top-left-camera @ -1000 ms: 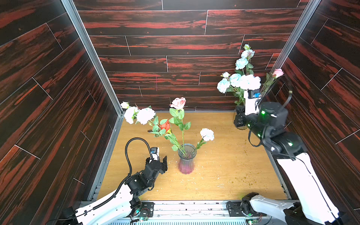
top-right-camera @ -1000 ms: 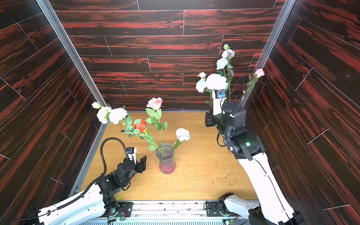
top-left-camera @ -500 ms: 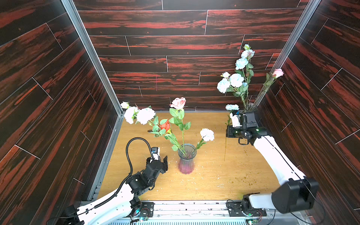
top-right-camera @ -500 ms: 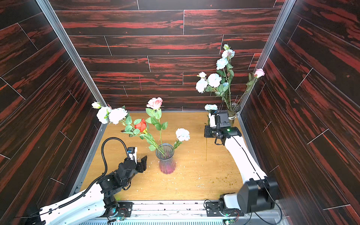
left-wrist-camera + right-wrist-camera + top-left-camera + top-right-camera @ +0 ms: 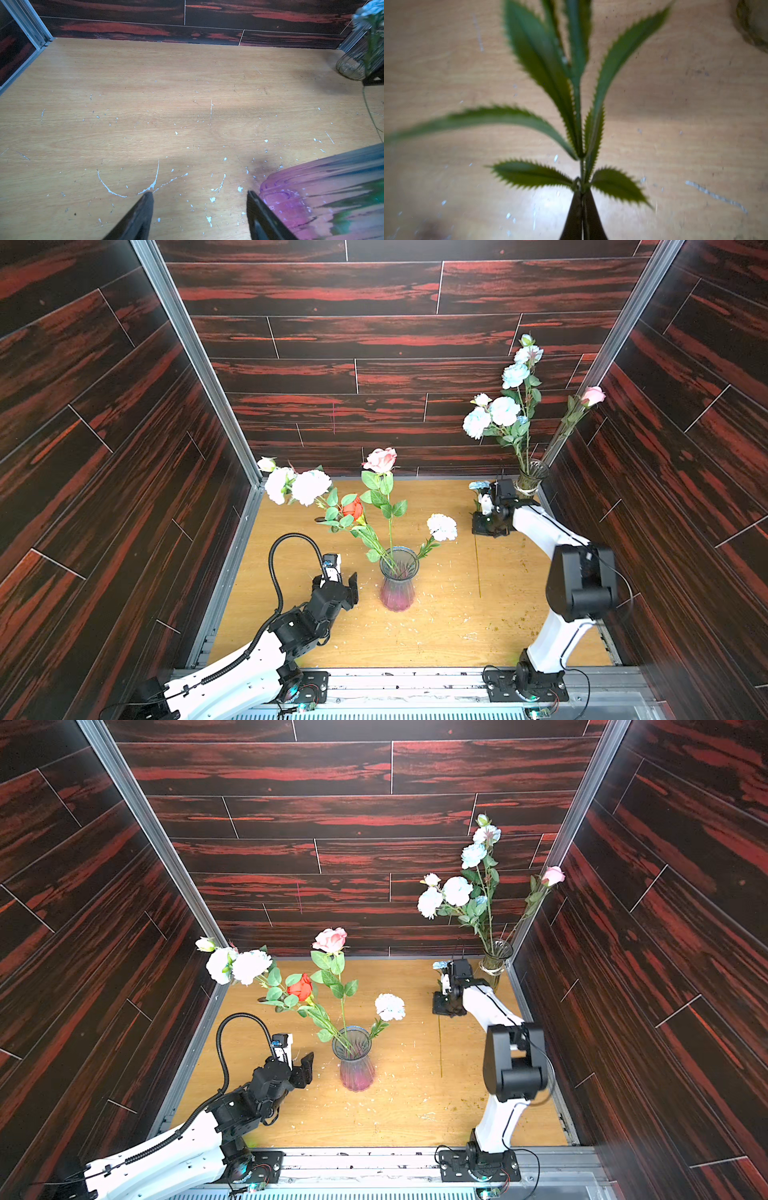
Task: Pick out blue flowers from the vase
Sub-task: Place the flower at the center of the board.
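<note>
Scuffed, white-flecked wooden tabletop (image 5: 436, 635) inside dark red-streaked plank walls (image 5: 332, 335) with aluminium corner posts (image 5: 199, 360). Far right corner: a clear ribbed glass vase (image 5: 531, 477), seemingly holding a pink rosebud (image 5: 593, 394). Near the centre rise a pink rose (image 5: 380, 459) and a lower red rose (image 5: 353, 508).

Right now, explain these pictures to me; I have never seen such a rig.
These are two white robot arms on a wooden table. Two pictures look down from two overhead cameras; the other two come from cameras on each wrist. A purple vase in the middle holds roses and pale blue flowers; a clear vase stands in the far corner with more. The right gripper is shut on the stem of one blue flower near the clear vase. The left gripper is open, empty, next to the purple vase.
</note>
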Motion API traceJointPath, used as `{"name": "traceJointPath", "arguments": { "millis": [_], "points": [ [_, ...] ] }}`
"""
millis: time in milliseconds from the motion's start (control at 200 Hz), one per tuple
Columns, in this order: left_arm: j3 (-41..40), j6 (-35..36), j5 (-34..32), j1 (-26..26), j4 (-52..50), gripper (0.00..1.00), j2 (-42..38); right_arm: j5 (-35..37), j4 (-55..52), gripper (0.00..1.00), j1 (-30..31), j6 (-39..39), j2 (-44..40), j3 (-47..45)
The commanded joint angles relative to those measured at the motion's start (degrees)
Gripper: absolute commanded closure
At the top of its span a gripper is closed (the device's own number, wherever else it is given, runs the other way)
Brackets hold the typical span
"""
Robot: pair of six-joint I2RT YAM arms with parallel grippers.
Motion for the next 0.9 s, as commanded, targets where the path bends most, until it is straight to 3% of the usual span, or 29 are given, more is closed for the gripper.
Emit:
{"name": "traceJointPath", "arguments": {
  "millis": [0,391,892],
  "points": [
    [1.13,0.04,-0.54,0.19,0.57,0.28,0.37,1.66,-0.65,1.0,-1.33,-0.59,3.39,3.26],
    [0.63,-0.04,-0.59,0.25,0.55,0.28,-0.71,5.75,-1.34,1.0,-3.71,-0.59,9.52,3.13],
    [-0.1,-0.1,-0.73,0.25,0.29,0.29,-2.48,4.0,-3.12,1.0,-3.63,-1.44,11.87,3.72]
  ]
}}
